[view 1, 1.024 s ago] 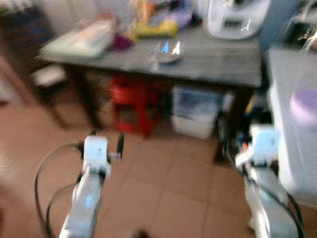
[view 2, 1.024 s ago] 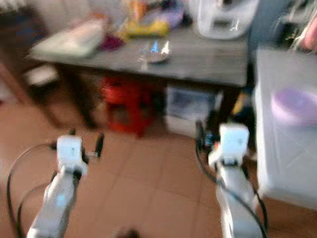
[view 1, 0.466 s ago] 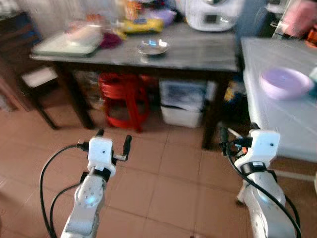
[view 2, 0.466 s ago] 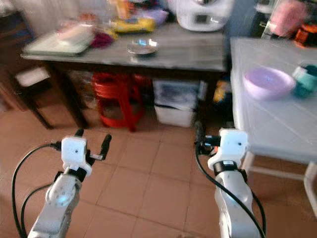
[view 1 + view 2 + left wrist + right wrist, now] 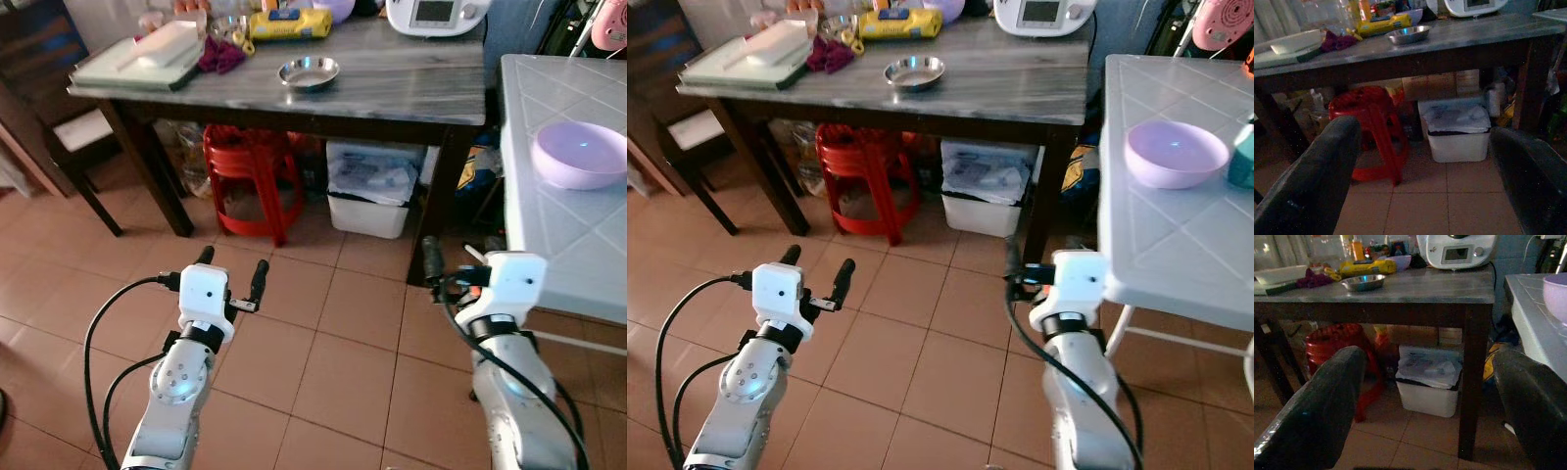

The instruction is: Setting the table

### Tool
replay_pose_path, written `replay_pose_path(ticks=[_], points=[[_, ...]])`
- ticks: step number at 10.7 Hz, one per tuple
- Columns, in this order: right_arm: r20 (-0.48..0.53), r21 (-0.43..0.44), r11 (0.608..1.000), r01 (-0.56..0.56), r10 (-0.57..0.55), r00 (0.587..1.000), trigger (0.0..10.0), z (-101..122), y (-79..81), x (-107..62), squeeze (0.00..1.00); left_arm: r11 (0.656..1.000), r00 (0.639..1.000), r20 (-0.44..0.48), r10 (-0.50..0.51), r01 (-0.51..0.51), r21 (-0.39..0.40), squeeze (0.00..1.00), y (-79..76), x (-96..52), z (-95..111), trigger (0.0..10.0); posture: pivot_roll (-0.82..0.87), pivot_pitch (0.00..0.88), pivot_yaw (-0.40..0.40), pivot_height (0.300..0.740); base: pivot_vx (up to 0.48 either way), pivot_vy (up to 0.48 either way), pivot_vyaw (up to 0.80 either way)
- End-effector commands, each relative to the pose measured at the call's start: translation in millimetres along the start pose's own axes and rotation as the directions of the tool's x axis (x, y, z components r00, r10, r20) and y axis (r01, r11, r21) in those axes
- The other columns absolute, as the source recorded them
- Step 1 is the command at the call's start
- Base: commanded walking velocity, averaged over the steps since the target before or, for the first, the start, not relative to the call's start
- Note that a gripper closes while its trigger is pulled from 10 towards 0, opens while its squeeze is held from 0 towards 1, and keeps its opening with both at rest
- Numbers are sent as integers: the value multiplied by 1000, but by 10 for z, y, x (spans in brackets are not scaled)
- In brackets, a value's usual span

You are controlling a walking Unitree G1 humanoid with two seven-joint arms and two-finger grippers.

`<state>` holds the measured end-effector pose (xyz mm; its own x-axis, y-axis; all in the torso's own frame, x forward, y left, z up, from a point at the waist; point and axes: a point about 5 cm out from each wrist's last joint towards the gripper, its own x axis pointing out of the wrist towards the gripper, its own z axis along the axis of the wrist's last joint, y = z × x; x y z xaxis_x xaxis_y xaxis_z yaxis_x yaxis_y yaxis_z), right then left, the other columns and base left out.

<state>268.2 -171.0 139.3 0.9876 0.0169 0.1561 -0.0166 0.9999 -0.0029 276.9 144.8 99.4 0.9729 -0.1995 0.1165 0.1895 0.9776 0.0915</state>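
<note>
The grey wooden table [image 5: 411, 93] stretches across in front of me, well off yet, and the white tiled table [image 5: 568, 225] runs along my right side. Underneath the grey one stand a red stool [image 5: 250, 186] and a white bin [image 5: 370, 186], side by side. At the grey table's far left lies a tray [image 5: 127, 69] with a white dish on it, and at the back edge stand a white kitchen machine [image 5: 436, 12] and a yellow packet [image 5: 289, 22].

Now the tableware: a purple bowl [image 5: 580, 155] sits on the white table, close on my right. A small steel dish [image 5: 309, 72] sits in the open middle of the grey table, apart from the clutter.

My left gripper [image 5: 231, 272] hangs low over the floor tiles, fingers spread wide, nothing in them. My right gripper [image 5: 1425, 396] is likewise spread and empty, pointed under the grey table.

I reckon I'm on the approach, nothing picked yet. To do it well: step in square to the table, mind the stool and bin at my feet, raise an arm above the edge before reaching, then come down over the dish rim with fingers parted.
</note>
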Motion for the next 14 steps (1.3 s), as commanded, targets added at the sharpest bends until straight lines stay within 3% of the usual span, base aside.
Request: replay_pose_path(ticks=[1,14], points=[[-5,-8,1000,19,-19,1000,10000,-11,-34,-21,0,1000,1000,8,-17,17,-8,0,-15,2,32,10000,-148,119,91,740,0,-386,0],[2,-19,1000,22,-22,1000,10000,23,-46,-28,0,999,999,20,-47,47,-15,0,-58,41,82,10000,-158,128,87,740,0,-390,-163]])
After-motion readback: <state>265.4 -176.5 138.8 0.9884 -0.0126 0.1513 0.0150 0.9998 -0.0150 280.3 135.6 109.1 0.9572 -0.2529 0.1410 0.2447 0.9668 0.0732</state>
